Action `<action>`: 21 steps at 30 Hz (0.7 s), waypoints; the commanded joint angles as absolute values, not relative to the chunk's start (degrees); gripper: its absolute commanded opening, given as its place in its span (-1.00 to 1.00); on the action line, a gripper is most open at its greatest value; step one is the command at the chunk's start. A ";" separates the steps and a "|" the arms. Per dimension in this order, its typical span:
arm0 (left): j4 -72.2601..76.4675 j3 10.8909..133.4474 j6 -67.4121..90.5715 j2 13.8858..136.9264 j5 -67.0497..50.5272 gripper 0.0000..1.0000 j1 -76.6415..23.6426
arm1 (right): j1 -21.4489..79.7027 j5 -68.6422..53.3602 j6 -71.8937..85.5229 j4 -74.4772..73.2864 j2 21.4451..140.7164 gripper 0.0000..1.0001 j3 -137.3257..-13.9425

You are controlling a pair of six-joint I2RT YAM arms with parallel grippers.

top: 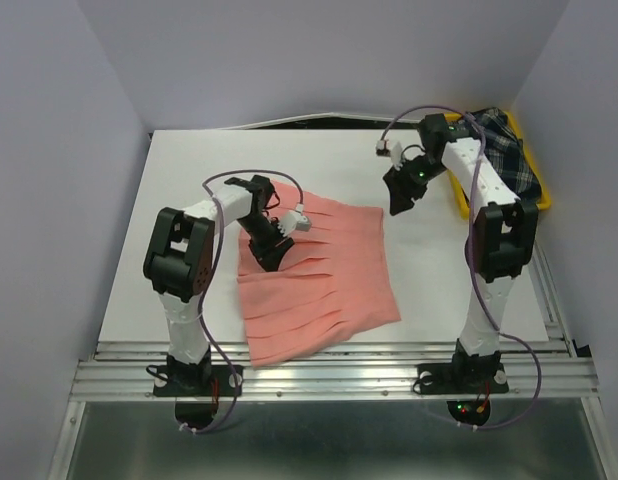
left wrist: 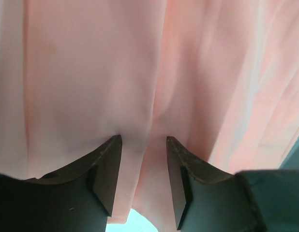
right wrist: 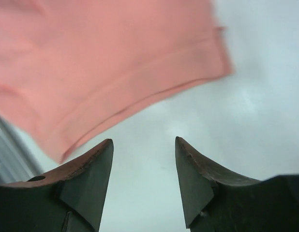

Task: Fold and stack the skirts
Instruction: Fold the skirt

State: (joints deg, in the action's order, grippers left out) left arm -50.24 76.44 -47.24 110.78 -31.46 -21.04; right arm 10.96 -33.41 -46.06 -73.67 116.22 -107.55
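Starting at the left, the left gripper [top: 268,252] is down on the middle of the salmon-pink skirt's left part. In its wrist view the fingers [left wrist: 108,164] stand part-way apart with a soft ridge of pink cloth between the tips, and no pinch shows yet. The skirt lies spread flat at the middle of the table [top: 189,170], its pleats running from left to right, slightly slanted.

Next across, the right gripper [top: 400,198] hovers over bare table just off the skirt's far-right corner, fingers parted and holding nothing. From its wrist the banded edge of the cloth lies ahead and to the left of the fingertips, so that arm likely has to come inward and down to meet the corner. Each arm is at its own side of the skirt, which suits a two-handed fold toward the near edge.

Farthest right, the dark plaid skirt [top: 514,155] sits bunched in the yellow tray [top: 541,200], well apart from the pink one.

Count: two skirts, two grippers, one tray.
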 commanded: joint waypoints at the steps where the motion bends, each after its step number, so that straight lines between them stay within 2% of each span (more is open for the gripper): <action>1: -56.94 83.74 -46.93 109.51 -34.88 0.09 -20.48 | 8.79 -32.26 -41.31 -69.78 125.39 0.23 -119.93; 5: -58.70 94.80 -47.10 113.09 -37.09 0.23 -18.37 | 8.79 -33.49 -37.81 -66.28 131.65 0.38 -127.69; 7: -60.81 105.34 -49.21 116.00 -37.18 0.28 -16.71 | 8.79 -32.79 -36.74 -64.34 134.02 0.53 -130.50; 12: -64.16 134.31 -51.15 130.41 -35.86 0.40 -9.68 | 9.32 -32.69 -35.77 -61.88 140.45 0.69 -136.76; 13: -63.46 136.73 -52.46 131.91 -35.51 0.43 -9.15 | 9.84 -32.78 -35.68 -61.18 140.45 0.71 -136.06; 21: -40.97 129.11 -56.87 133.68 -31.55 0.61 -8.96 | 12.21 -32.79 -37.00 -58.89 141.85 0.72 -129.82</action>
State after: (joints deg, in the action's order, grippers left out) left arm -49.36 130.30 -54.30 133.84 -32.21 -6.85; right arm 10.68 -32.53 -36.62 -60.99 141.73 -131.74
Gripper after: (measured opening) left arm 0.800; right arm 0.869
